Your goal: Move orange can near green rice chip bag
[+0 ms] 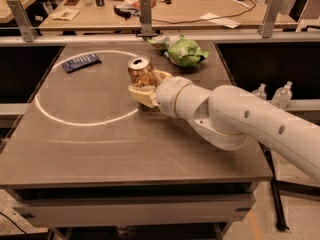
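The orange can point(139, 71) is upright, silver top showing, held between my gripper's cream fingers point(141, 95) above the table's middle. My gripper point(145, 84) is shut on the can; my white arm reaches in from the right. The green rice chip bag point(185, 51), lime-green and wrinkly, lies at the table's far edge, up and to the right of the can, a short gap away.
A flat dark blue wrapper point(81, 62) lies at the far left. A white ring point(60, 115) is marked on the grey table point(125, 154). A rail with metal posts point(145, 15) runs behind. Two small bottles point(272, 92) stand beyond the right edge.
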Motion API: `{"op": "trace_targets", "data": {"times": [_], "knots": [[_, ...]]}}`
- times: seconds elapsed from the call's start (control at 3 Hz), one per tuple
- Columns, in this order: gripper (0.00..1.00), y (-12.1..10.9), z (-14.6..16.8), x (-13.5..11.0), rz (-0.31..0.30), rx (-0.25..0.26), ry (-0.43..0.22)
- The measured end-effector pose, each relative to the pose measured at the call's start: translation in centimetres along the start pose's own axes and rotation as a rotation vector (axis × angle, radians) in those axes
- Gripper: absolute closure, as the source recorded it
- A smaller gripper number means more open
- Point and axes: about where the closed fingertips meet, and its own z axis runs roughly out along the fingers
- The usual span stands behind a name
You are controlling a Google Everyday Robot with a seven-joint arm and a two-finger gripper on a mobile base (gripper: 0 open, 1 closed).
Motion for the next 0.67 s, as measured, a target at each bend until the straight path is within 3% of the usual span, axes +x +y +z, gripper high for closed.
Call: {"op": "trace_targets", "data": {"times": [0.67], "knots": [[1.00,-0.29,0.14,0.00,-0.005,0.015,-0.003]]}}
